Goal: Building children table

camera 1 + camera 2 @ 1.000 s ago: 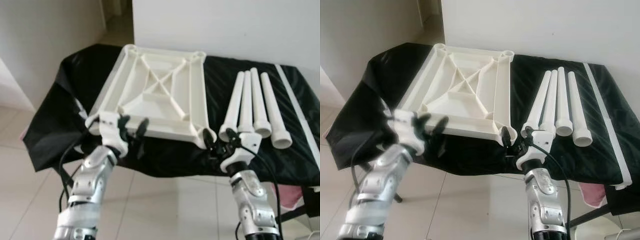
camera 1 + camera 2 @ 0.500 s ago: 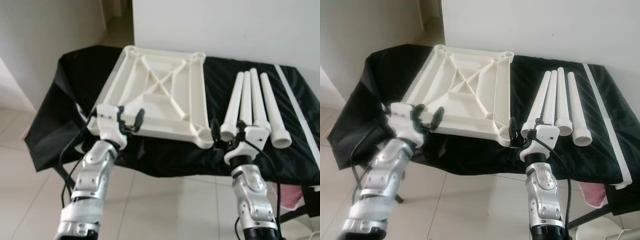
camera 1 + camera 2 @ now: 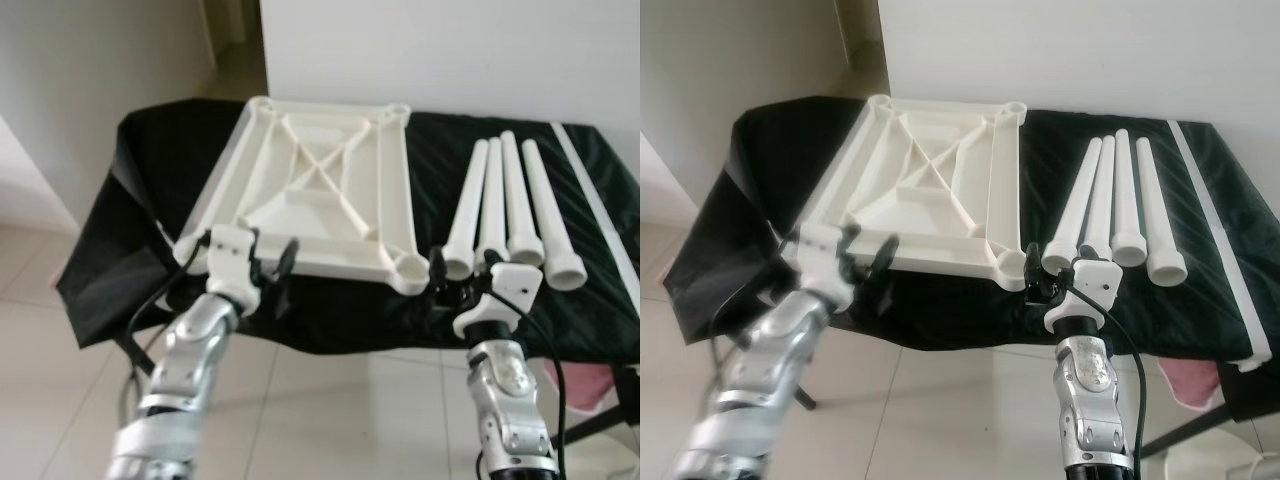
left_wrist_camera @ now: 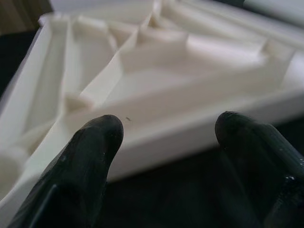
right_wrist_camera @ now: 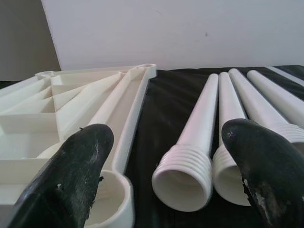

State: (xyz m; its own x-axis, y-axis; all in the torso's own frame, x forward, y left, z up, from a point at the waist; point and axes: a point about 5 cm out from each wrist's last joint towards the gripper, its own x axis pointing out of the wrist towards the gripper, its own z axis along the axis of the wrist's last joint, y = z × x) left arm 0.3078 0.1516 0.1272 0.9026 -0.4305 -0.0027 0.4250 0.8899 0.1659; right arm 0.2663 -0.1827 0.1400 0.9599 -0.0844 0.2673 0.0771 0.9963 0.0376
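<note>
A white plastic tabletop [image 3: 320, 190] lies upside down on a black-draped table [image 3: 160, 150], ribs and corner sockets facing up. Several white legs [image 3: 500, 200] lie side by side to its right, threaded ends toward me. My left gripper [image 3: 270, 258] is open just in front of the tabletop's near rim [image 4: 156, 114], its fingers [image 4: 90, 142] apart and holding nothing. My right gripper [image 3: 460, 272] is open at the table's front edge. It faces the gap between the near right corner socket [image 5: 111, 190] and the nearest leg's threaded end [image 5: 183, 183].
A white wall stands behind the table and pale floor tiles lie below its front edge. A white strip [image 3: 600, 200] runs along the cloth's right side. Something pink [image 3: 580, 385] hangs low at the right. Black cables trail from both wrists.
My right gripper has edged right, from the tabletop's near corner toward the leg ends. My left gripper has stayed near the rim, at about the same height. Both stay open.
</note>
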